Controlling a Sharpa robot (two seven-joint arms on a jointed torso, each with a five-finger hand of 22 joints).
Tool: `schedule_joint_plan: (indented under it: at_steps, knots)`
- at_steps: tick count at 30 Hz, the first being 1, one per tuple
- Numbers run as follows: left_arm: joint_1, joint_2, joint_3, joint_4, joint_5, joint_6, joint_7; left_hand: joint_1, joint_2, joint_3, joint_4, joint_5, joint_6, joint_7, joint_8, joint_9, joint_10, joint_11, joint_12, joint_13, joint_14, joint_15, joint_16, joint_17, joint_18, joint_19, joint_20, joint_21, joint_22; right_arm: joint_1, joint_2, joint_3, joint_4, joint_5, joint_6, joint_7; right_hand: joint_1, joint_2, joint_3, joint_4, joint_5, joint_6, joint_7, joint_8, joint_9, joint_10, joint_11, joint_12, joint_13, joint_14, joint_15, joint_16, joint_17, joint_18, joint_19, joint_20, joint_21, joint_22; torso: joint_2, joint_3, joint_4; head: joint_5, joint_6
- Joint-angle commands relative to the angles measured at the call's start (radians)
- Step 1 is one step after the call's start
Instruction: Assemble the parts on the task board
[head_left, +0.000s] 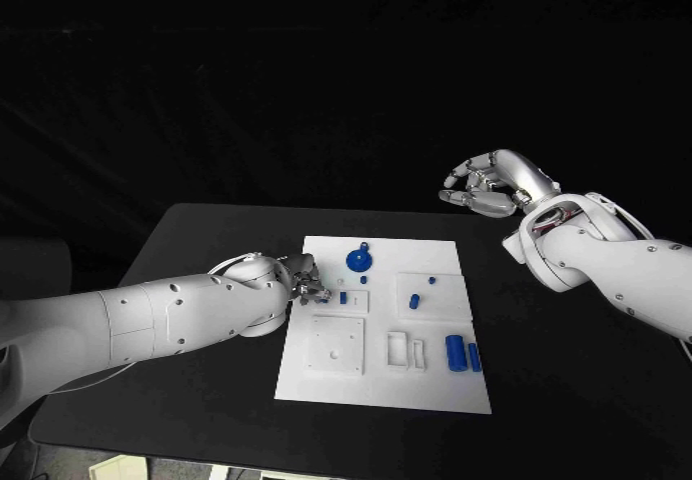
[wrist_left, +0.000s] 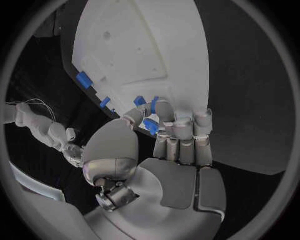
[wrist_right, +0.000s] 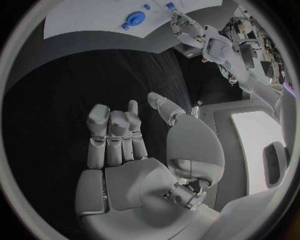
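Fingers (wrist_left: 164, 116) of left hand (wrist_left: 156, 150) pinch a blue part (wrist_left: 150, 126) at the task board (head_left: 433, 395) edge.

task board (head_left: 378, 390) mid-table (head_left: 188, 230), parts (head_left: 456, 352) on it — right side

The worktop (head_left: 188, 250) is matt black with a fine grain. The board (head_left: 433, 390) looks like smooth, matt white plastic. The parts, such as the round one (head_left: 358, 262) and the cylinder (head_left: 456, 352), are blue plastic with a slight sheen. Each robot hand, left (head_left: 300, 278) and right (head_left: 488, 185), is brushed silver metal with smooth grey pads (wrist_right: 103, 145). The arm shells (head_left: 173, 315) are glossy white plastic.
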Motion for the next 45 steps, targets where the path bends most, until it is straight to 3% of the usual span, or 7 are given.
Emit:
schedule_joint_plan:
  at_steps: [1, 25, 45]
  knots:
    - [-0.001, 0.002, 0.000, 0.001, -0.006, 0.028, 0.012, 0.008, 0.004, 0.114, -0.118, 0.005, 0.007, -0.003, 0.004, 0.001, 0.023, -0.024, -0.006, 0.001, 0.050, -0.059, -0.005, 0.001, 0.011, 0.008, -0.112, 0.003, 0.000, 0.000, 0.001, 0.001, 0.002, -0.001, 0.020, 0.005, 0.009, -0.002, -0.002, 0.004, 0.007, 0.002, 0.009, -0.004, 0.001, -0.007, -0.001, -0.006, -0.001, 0.001, -0.002, -0.004, 0.000, 0.086, -0.001, -0.005, -0.005, 0.004, 0.000, 0.0007, -0.0003, -0.003, -0.001]
    - [-0.004, 0.005, 0.000, -0.003, -0.008, -0.015, 0.018, 0.007, 0.005, 0.113, -0.121, 0.006, 0.007, -0.003, 0.004, 0.001, 0.023, -0.024, -0.007, 0.001, 0.050, -0.059, -0.006, 0.002, 0.011, 0.008, -0.112, 0.003, 0.000, 0.000, 0.001, 0.001, 0.001, -0.001, 0.019, 0.006, 0.009, -0.001, -0.003, 0.004, 0.009, 0.002, 0.009, -0.004, 0.001, -0.007, -0.001, -0.006, -0.002, 0.001, -0.002, -0.005, 0.000, 0.086, -0.001, -0.005, -0.005, 0.004, 0.000, 0.0008, -0.0002, -0.004, 0.003]
    - [-0.005, 0.012, 0.000, -0.011, -0.008, -0.009, 0.020, 0.006, 0.005, 0.113, -0.122, 0.007, 0.008, -0.003, 0.005, 0.001, 0.024, -0.025, -0.007, 0.002, 0.052, -0.059, -0.006, 0.003, 0.011, 0.010, -0.112, 0.003, 0.000, 0.000, 0.005, 0.001, -0.002, -0.001, 0.021, 0.005, 0.010, 0.000, -0.004, 0.005, 0.010, 0.003, 0.008, -0.004, 0.002, -0.006, -0.001, -0.006, -0.002, 0.002, -0.002, -0.004, 0.001, 0.086, 0.000, -0.005, -0.005, 0.004, 0.000, 0.0006, 0.0000, -0.006, 0.003]
